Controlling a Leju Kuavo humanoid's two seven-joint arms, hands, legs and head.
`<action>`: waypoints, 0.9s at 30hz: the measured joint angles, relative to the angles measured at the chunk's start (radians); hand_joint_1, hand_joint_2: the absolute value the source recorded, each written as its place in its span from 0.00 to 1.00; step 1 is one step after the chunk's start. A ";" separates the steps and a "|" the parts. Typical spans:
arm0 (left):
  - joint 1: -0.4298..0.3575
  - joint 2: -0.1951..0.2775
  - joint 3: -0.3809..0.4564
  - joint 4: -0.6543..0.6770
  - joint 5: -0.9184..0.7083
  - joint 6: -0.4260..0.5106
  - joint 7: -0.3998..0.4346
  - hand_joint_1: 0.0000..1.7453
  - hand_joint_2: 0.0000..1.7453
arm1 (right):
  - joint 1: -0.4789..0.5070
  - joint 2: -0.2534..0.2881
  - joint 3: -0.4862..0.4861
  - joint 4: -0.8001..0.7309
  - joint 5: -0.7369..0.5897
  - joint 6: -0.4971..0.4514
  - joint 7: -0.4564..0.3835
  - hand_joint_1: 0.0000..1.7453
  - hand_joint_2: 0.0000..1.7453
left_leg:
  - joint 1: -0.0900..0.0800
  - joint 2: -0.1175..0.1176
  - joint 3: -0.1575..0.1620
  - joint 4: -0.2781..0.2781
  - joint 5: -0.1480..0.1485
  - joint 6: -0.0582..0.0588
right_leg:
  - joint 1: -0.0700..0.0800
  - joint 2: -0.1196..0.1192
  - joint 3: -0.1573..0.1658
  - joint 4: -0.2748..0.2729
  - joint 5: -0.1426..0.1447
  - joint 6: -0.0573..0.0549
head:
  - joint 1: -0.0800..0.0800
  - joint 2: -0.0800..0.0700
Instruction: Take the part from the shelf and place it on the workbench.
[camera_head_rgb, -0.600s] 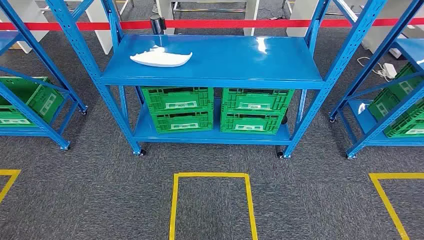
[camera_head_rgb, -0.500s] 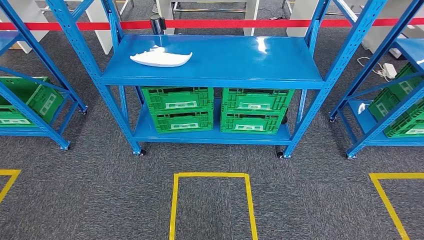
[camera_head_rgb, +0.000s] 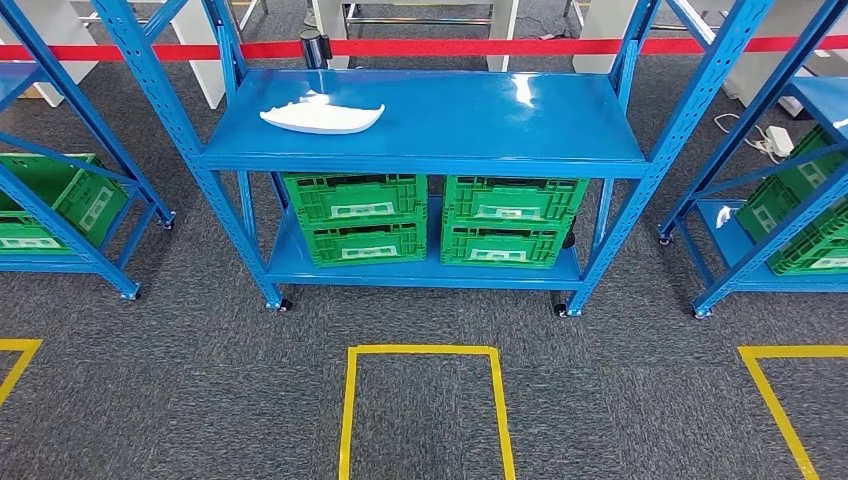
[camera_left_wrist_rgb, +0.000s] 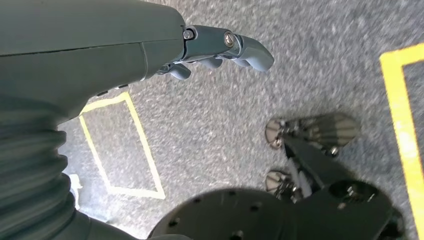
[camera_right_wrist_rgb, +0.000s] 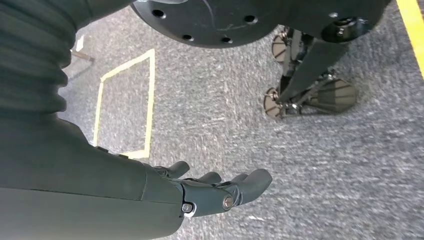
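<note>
A warehouse-like workshop: blue steel shelving, green crates (stacked below), yellow floor markings.

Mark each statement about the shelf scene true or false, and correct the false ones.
1. The white part lies on the top board of the middle blue shelf. True.
2. The left hand holds the white part. False: it holds nothing and hangs over the grey carpet.
3. Green crates stand on the lower board under the part. True.
4. The right hand rests on the shelf. False: it hangs over the carpet, holding nothing.
5. The yellow floor outline is marked in front of the shelf. True.
</note>
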 joint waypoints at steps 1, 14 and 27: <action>-0.003 0.000 0.016 0.002 -0.015 0.000 -0.008 0.00 1.00 | -0.003 0.000 -0.012 0.000 0.015 0.000 -0.001 0.00 1.00 | 0.000 0.000 0.000 0.000 0.000 0.000 | 0.000 0.000 0.000 0.000 0.000 0.000 | 0.000 0.000; -0.067 -0.007 0.301 0.034 -0.221 -0.004 -0.144 0.00 0.00 | -0.048 0.009 -0.205 0.017 0.224 0.004 -0.016 0.00 0.50 | 0.000 0.000 0.000 0.000 0.000 0.000 | 0.000 0.000 0.000 0.000 0.000 0.000 | 0.000 0.000; -0.152 -0.013 0.426 -0.157 -0.236 -0.042 -0.315 0.00 0.00 | -0.096 0.036 -0.417 0.059 0.457 0.013 -0.047 0.00 0.00 | 0.000 0.000 0.001 -0.001 0.001 -0.002 | 0.000 0.000 0.000 0.000 0.000 0.000 | 0.000 0.000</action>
